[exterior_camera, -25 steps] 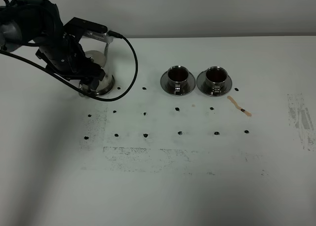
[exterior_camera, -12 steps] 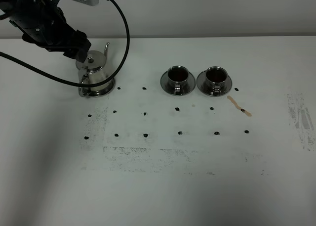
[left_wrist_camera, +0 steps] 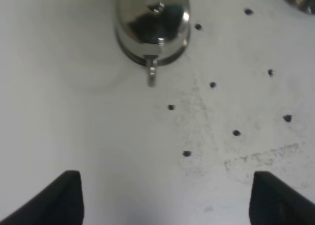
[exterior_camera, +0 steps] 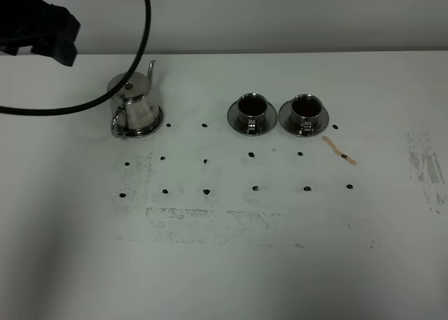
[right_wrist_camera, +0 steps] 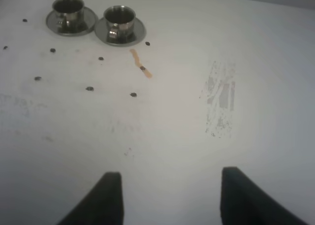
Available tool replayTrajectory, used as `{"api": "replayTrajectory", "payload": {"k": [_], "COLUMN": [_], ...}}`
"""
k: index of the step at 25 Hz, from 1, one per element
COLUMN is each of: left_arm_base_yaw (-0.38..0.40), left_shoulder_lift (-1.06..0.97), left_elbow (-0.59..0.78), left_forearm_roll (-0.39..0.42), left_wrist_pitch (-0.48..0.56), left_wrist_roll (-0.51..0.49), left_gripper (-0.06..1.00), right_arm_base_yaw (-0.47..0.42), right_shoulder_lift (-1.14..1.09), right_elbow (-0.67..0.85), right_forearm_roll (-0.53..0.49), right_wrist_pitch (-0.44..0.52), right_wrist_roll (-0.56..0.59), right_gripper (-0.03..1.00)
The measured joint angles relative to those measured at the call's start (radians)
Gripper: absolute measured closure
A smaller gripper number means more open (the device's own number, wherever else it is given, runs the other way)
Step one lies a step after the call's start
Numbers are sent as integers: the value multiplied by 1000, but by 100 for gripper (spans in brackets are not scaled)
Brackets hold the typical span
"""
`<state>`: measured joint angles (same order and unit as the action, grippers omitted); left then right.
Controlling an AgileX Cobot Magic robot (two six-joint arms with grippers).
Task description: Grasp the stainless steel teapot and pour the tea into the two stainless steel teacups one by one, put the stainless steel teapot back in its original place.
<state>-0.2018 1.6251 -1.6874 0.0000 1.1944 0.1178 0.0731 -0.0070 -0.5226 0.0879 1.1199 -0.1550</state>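
- Here the stainless steel teapot (exterior_camera: 134,108) stands upright in the upper left of the overhead view, on a flat round steel disc (exterior_camera: 155,122) whose rim shows around its base; the spout rises toward the top of the frame and the loop handle faces the lower left.
- In the left wrist view the teapot (left_wrist_camera: 152,25) sits at the top centre of the frame, domed lid and knob toward the camera, with the handle pointing down the frame.
- The left gripper (left_wrist_camera: 165,198) has its two dark fingertips spread wide at the lower corners of that frame, well apart from the teapot, with nothing between them but bare table (exterior_camera: 280,264).
- In the overhead view only a dark part of the left arm (exterior_camera: 42,26) and a looping black cable (exterior_camera: 105,104) show at the upper left corner.
- The two stainless steel teacups (exterior_camera: 251,107) stand side by side on their saucers in the upper middle of the overhead view, saucer rims almost touching, each holding dark tea (exterior_camera: 304,106).
- An orange-brown streak (exterior_camera: 339,150) lies on the table just below and right of the right-hand cup.
- The right gripper (right_wrist_camera: 167,195) is also spread open and empty, its fingertips at the bottom edge of the right wrist view, with the cups (right_wrist_camera: 118,17) far off in the upper left of that frame.
- Small black dots (exterior_camera: 206,191) mark the table in rows.
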Motion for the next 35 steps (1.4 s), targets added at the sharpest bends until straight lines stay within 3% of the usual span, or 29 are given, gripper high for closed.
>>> {"api": "replayTrajectory", "payload": {"k": [4,8,15,18,26,35], "left_arm_base_yaw": [11,42,152,192,210,210], "left_shoulder_lift": [-165,-381,-751,-899,-1174,-1427], "left_elbow": [158,400,841,962,1122,1171], "left_forearm_roll": [41,79,57,57,68,24], "left_wrist_pitch": [0,0,-1,-1,1,3], "left_wrist_roll": [-51,-107,-131,-131,-134,-133], "left_gripper": [27,27,27,27,27,27], "right_arm_base_yaw": [0,0,0,0,0,0], "right_shoulder_lift": [0,0,0,0,0,0], "right_elbow": [0,0,0,0,0,0], "right_forearm_roll": [0,0,0,0,0,0], "right_wrist_pitch": [0,0,0,0,0,0], "right_wrist_roll": [0,0,0,0,0,0], "right_gripper": [50,50,50,50,50,50]}}
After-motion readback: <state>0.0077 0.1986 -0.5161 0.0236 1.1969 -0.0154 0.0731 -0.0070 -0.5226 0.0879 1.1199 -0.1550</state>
